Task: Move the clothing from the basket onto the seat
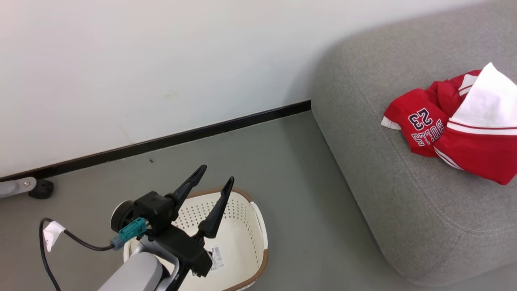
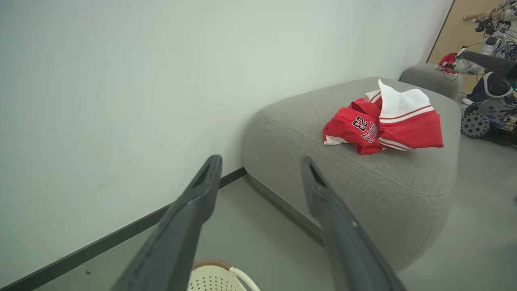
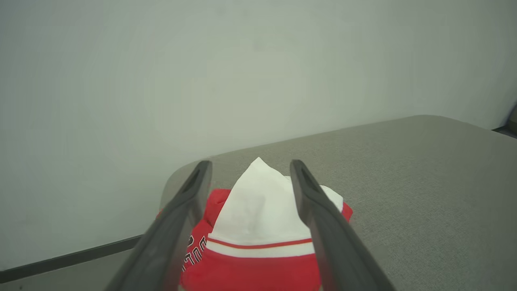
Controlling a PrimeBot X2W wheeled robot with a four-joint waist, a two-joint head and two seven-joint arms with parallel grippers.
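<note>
- Your left end effector (image 1: 217, 173): fingers spread, empty, above the basket (image 1: 242, 230).
- Your right end effector (image 3: 250, 163): also spread, close over the clothing (image 1: 452, 129) heaped on the seat (image 1: 383, 182), right.

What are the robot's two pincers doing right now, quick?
Left pincer: open, holding nothing, near the basket.
Right pincer: open, holding nothing, pointing at the clothing.
</note>
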